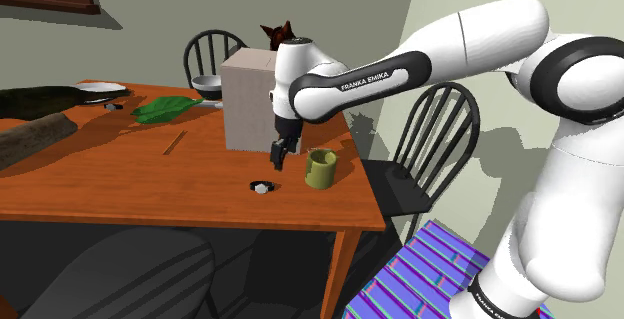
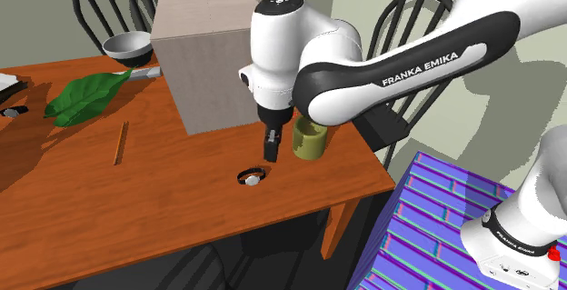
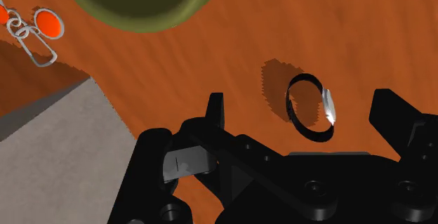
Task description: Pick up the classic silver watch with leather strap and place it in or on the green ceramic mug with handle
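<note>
Watch (image 2: pixel 250 178): dark strap looped in a ring, small silver face, on table (image 2: pixel 136 215); gripper (image 2: pixel 271 149) above it, fingers wide apart, empty.

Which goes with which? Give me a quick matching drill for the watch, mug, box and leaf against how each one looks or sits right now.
Things:
1. watch
2. mug
3. box
4. leaf

States:
A. olive, upright
B. grey, tall block
C. green, lying flat near the bowl
D. lying under the open gripper, not held

Pairs: 1-D, 2-A, 3-B, 4-C
</note>
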You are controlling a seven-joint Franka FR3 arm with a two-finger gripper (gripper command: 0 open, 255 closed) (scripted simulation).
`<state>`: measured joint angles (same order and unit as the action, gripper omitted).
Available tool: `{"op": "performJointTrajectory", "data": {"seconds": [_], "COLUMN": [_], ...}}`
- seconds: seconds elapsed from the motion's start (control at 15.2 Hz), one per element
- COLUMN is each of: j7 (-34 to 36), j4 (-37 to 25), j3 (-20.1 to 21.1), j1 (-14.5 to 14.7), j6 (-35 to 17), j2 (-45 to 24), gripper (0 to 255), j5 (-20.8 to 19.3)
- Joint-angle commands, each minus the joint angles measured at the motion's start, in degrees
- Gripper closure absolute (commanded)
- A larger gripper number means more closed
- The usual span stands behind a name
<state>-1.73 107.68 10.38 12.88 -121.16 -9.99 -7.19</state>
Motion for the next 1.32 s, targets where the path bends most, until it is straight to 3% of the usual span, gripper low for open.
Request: {"op": "performJointTrajectory", "data": {"seconds": [0.0,0.4,0.86,1.25], "j7": [-0.29,-1.72,-1.18,-1.13], "j4": [-2.78,-13.46,-12.15,-12.07], "j3": [0.69,2.11,1.58,1.53], "j1": [1.04,4.46,4.55,4.56], "j6": [-1.00,-1.49,-5.50,-5.82], "j2": [-3.57,-14.32,-17.08,-17.33], "gripper": [0,0,0,0], "j5": [-1.06,-4.34,-5.23,-5.31]}}
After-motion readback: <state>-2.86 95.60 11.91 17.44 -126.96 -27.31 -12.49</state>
